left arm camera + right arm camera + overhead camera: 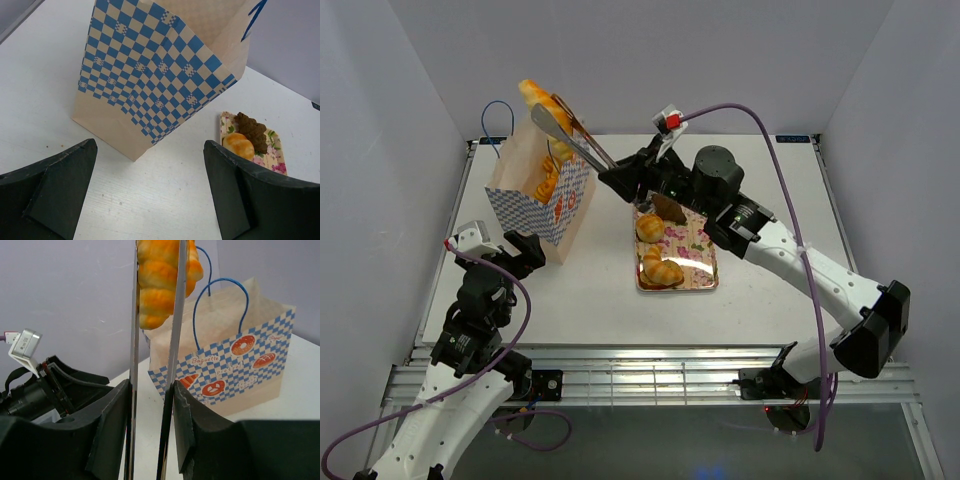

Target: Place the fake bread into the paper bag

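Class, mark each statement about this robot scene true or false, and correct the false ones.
1. The right claw clamps metal tongs that pinch a golden-orange twisted toy bread. True.
2. The left claw is shut on the bag. False: it is open, short of the checkered tan paper bag.
3. The floral rectangular tray holds nothing. False: several toy breads lie on it, including a dark brown piece.
4. The bag stands upright. True.
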Tool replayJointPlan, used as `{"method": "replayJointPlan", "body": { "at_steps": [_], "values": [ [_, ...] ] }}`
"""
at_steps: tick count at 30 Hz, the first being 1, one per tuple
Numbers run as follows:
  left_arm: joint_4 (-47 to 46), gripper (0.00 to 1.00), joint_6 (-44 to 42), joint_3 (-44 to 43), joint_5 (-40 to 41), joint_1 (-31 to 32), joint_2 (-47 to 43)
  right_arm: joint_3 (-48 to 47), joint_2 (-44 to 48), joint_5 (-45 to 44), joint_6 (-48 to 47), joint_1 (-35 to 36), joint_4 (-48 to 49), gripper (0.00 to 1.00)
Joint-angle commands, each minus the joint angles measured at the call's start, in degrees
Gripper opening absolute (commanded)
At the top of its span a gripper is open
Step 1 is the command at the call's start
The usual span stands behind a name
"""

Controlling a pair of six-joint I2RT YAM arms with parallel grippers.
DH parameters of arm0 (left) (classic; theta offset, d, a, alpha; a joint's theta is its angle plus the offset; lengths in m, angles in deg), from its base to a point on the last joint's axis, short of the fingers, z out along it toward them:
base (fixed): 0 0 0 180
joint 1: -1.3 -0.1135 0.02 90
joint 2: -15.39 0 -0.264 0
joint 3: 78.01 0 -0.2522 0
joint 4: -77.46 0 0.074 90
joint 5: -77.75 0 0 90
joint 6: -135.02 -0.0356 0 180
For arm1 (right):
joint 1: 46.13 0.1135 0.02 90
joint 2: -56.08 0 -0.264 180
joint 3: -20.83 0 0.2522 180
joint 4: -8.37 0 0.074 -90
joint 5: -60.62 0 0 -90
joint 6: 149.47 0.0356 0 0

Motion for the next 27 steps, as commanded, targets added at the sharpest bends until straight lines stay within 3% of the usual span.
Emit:
{"method": "replayJointPlan", "body": {
  "at_steps": [1,7,20,27],
  "values": [
    [-1.0,0.98,-0.5,0.2,-0.7,0.2,0.2,-6.8,-2.4,3.9,0.7,-0.1,6.1,0.35],
    [-1.0,0.98,-0.4,0.2,-0.8,0.2,0.1,-14.0,-9.1,4.9,1.2,-0.1,4.8,0.35],
    [-0.6,0.98,0.2,0.2,1.2,0.6,-1.4,-17.9,-16.6,6.6,2.9,0.0,4.9,0.37],
    [-0.7,0.98,0.3,0.2,1.1,0.7,-1.4,-19.0,-17.9,6.9,3.2,-0.1,4.0,0.44]
  ]
}}
